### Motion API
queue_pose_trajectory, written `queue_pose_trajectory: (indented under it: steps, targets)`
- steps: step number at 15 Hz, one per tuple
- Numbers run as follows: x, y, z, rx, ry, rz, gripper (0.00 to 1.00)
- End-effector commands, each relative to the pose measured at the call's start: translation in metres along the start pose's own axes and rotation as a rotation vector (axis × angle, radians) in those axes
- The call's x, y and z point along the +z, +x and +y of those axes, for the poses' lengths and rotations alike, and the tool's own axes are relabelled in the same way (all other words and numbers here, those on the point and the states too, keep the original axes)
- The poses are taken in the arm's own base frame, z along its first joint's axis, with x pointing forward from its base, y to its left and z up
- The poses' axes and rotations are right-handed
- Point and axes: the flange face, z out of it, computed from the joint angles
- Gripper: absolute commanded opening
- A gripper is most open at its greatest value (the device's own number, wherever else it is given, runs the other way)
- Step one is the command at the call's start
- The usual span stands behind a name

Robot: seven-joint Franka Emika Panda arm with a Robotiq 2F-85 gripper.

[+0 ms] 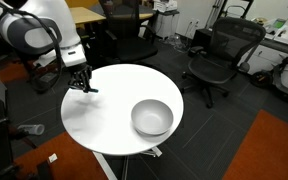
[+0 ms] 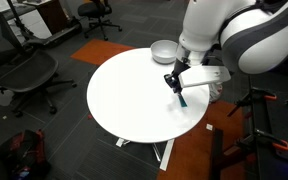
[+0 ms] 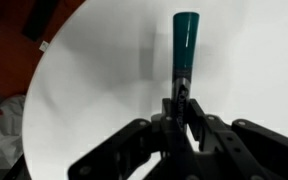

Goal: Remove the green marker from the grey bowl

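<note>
My gripper (image 3: 179,105) is shut on the green marker (image 3: 185,40), a slim teal pen with a dark end that sticks out from the jaws over the white table (image 3: 94,90). In an exterior view the gripper (image 2: 177,84) holds the marker (image 2: 182,98) roughly level just above the table near its edge. In an exterior view the gripper (image 1: 81,84) hangs over the table's far side, well away from the grey bowl (image 1: 152,117). The bowl (image 2: 164,50) looks empty in both exterior views.
The round white table (image 1: 104,110) stands on a pedestal. Black office chairs (image 1: 216,58) and desks stand around it on dark carpet; another chair (image 2: 24,75) is beside the table. An orange floor patch (image 1: 274,150) lies nearby.
</note>
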Motion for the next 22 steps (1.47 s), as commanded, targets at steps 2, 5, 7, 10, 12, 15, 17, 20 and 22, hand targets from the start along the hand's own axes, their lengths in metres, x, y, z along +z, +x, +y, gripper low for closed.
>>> queue_pose_trajectory:
  steps: [2,5,7,10,12,15,17,20,22]
  targets:
    - [0.025,-0.001,-0.012,0.025,0.006,-0.016,0.05]
    - [0.036,-0.003,-0.016,0.043,-0.002,-0.031,0.05]
    - [0.04,-0.003,-0.018,0.054,-0.007,-0.038,0.05]
    - [0.043,-0.004,-0.021,0.062,-0.009,-0.049,0.45]
    - [0.043,-0.004,-0.022,0.063,-0.01,-0.052,0.58]
    - [0.035,-0.003,-0.021,0.056,0.003,-0.067,0.8]
    - [0.025,-0.002,-0.018,0.045,0.004,-0.082,0.95]
    - [0.007,0.001,-0.01,0.026,0.015,-0.106,1.0]
    - [-0.008,0.003,-0.004,0.011,0.024,-0.116,1.0]
